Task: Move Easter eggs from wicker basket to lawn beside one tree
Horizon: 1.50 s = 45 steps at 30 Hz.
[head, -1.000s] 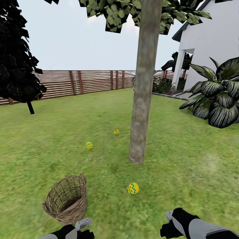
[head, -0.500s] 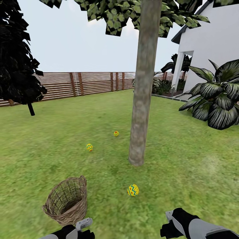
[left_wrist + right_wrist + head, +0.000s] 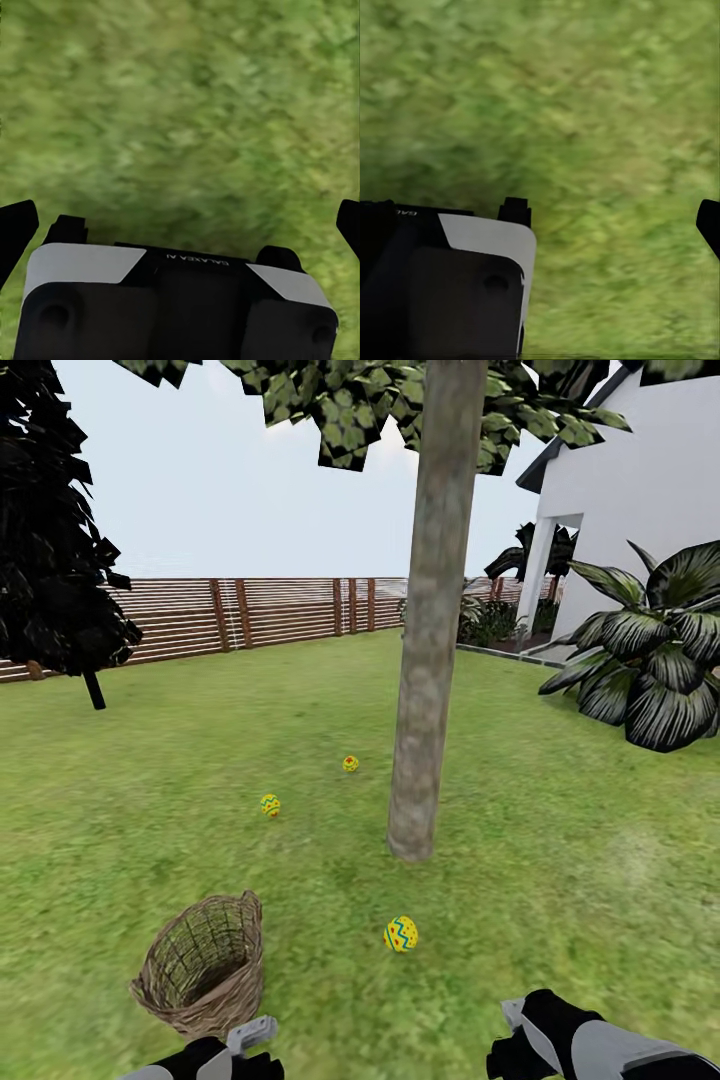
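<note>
The left gripper [image 3: 180,217] is open wide over bare grass and holds nothing. The right gripper [image 3: 611,217] is open too, and empty. Just past the left arm stands the wicker basket [image 3: 200,965], and it looks empty. All three Easter eggs [image 3: 401,933] lie on the lawn [image 3: 560,880] around the tree [image 3: 430,660]. I think the job is not done yet, so the eggs still need grabbing. Small writing on the left gripper reads GALAXEA AI

Eggs [image 3: 401,934] lie around tree [image 3: 430,660], basket [image 3: 200,965] left.
</note>
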Tool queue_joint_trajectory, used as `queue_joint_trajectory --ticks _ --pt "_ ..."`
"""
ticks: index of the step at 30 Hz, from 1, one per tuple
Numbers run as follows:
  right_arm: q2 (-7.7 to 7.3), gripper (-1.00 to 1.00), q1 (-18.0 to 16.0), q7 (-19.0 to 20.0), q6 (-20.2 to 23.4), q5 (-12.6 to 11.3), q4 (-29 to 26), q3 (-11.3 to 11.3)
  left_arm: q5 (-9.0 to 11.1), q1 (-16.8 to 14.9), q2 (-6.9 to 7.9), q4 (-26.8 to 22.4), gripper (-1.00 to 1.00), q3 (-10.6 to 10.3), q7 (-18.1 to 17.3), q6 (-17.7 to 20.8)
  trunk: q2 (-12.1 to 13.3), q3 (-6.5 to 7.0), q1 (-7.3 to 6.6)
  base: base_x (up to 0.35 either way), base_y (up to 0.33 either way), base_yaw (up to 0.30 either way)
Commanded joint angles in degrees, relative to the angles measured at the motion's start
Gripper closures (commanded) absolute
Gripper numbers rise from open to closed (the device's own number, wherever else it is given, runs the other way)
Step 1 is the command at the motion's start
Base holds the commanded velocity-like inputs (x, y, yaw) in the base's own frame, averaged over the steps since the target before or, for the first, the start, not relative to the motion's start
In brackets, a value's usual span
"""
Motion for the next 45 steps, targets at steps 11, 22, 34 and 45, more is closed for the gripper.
queue_joint_trajectory --ticks 11,22,34,45 --pt "-2.95 -1.0 4.32 1.16 -10.85 -0.36 4.49 0.44 0.26 4.7 10.77 0.12 -1.0 0.43 -6.23 2.52 4.35 1.9 -2.41 0.0 0.0 0.0" --pt "-3.5 -1.0 11.76 1.24 -13.79 -0.35 4.57 0.44 0.11 12.21 11.5 0.13 -1.0 0.44 -6.94 2.32 8.77 3.87 -4.82 0.0 0.0 0.0" --pt "-2.81 -1.0 22.66 0.77 -19.98 -0.28 4.57 0.53 -0.11 23.63 10.76 0.18 -1.0 0.26 -6.94 -5.07 13.58 6.03 -7.46 0.0 0.0 0.0" --pt "2.96 -1.0 27.05 0.39 -22.27 -0.09 4.58 0.53 -0.2 27.29 10.66 0.2 -1.0 0.25 -6.86 -6.44 17.99 8.0 -9.88 0.0 0.0 0.0"
